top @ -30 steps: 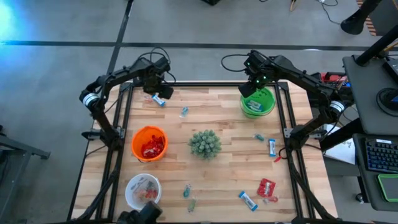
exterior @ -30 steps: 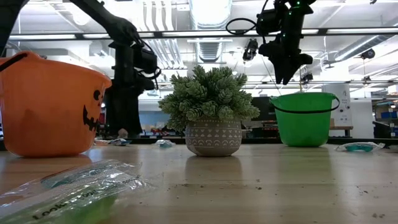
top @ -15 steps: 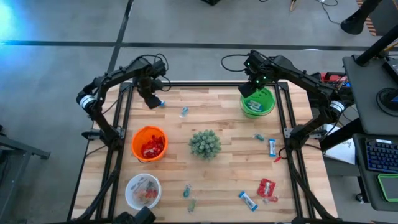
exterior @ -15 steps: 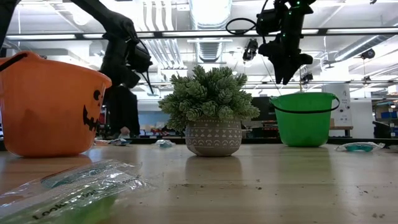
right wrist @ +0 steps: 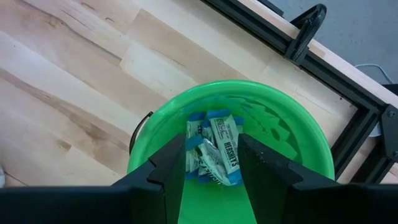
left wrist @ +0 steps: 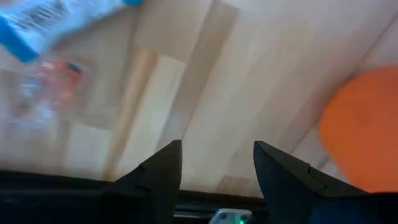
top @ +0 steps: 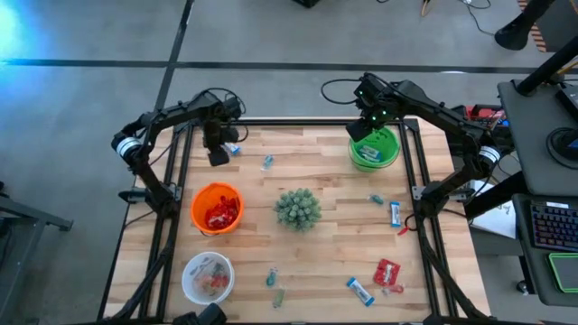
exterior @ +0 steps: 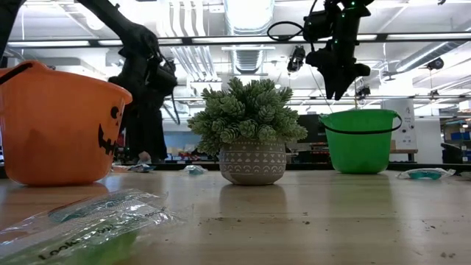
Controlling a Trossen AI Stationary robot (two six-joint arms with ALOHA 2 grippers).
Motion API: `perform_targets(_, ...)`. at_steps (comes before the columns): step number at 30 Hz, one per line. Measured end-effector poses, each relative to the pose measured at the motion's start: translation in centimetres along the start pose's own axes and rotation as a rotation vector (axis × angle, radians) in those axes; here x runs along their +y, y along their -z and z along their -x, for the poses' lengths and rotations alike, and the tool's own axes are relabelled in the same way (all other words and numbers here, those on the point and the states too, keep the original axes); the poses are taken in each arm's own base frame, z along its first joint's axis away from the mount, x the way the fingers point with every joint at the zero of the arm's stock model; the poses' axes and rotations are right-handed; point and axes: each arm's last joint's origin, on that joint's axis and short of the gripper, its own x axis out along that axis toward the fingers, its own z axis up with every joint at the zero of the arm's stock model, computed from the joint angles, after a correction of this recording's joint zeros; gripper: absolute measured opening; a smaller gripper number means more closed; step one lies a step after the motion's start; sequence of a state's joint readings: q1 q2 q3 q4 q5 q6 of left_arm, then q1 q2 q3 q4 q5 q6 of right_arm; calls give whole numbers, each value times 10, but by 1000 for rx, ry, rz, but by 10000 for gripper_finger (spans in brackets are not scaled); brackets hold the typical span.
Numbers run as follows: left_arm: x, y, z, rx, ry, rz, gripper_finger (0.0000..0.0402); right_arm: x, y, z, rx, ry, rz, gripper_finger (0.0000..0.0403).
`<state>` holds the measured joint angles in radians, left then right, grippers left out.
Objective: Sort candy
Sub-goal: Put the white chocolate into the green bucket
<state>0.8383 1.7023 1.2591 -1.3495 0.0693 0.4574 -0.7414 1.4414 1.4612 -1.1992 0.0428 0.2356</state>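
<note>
1. Green is the colour under the right gripper (right wrist: pixel 208 171): it is held directly above the green bucket (top: pixel 384 155), at roughly one o'clock on the desk (top: pixel 325 185). Its jaws are seen apart and empty, which reads as a drop position over that bin.
2. Blue-and-white bars (right wrist: pixel 214 152) are seen lying inside that bucket; about three can be made out.
3. The left gripper (top: pixel 218 155) is held at eleven o'clock, jaws apart and empty. A blue-and-white bar (top: pixel 232 148) lies just beside it, and the orange bucket (top: pixel 217 207) of red packets sits below.
4. Three containers are counted: orange, green, and a clear bowl (top: pixel 207 276) at seven o'clock.
5. Loose candy is scattered from three to six o'clock: a red packet (top: pixel 386 273), two blue-and-white bars, several small teal pieces.
6. One potted plant (top: pixel 298 208) stands at centre.
</note>
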Motion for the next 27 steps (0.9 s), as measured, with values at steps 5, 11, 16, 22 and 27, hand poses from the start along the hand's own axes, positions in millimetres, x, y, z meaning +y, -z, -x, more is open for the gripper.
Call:
perform_targets(5,1,1,-16,2,-2,16,181,0,0,0,0,-1,0,137)
perform_targets(11,3,-8,-15,-81,-41,7,181,0,0,0,0,-1,0,137)
perform_targets(16,6,-19,-12,-186,-93,50,181,0,0,0,1,-1,0,137)
perform_targets(22,9,-22,-11,-221,-118,204,181,0,0,0,2,-1,0,137)
perform_targets(27,7,-20,-12,-197,-103,268,181,0,0,0,3,-1,0,137)
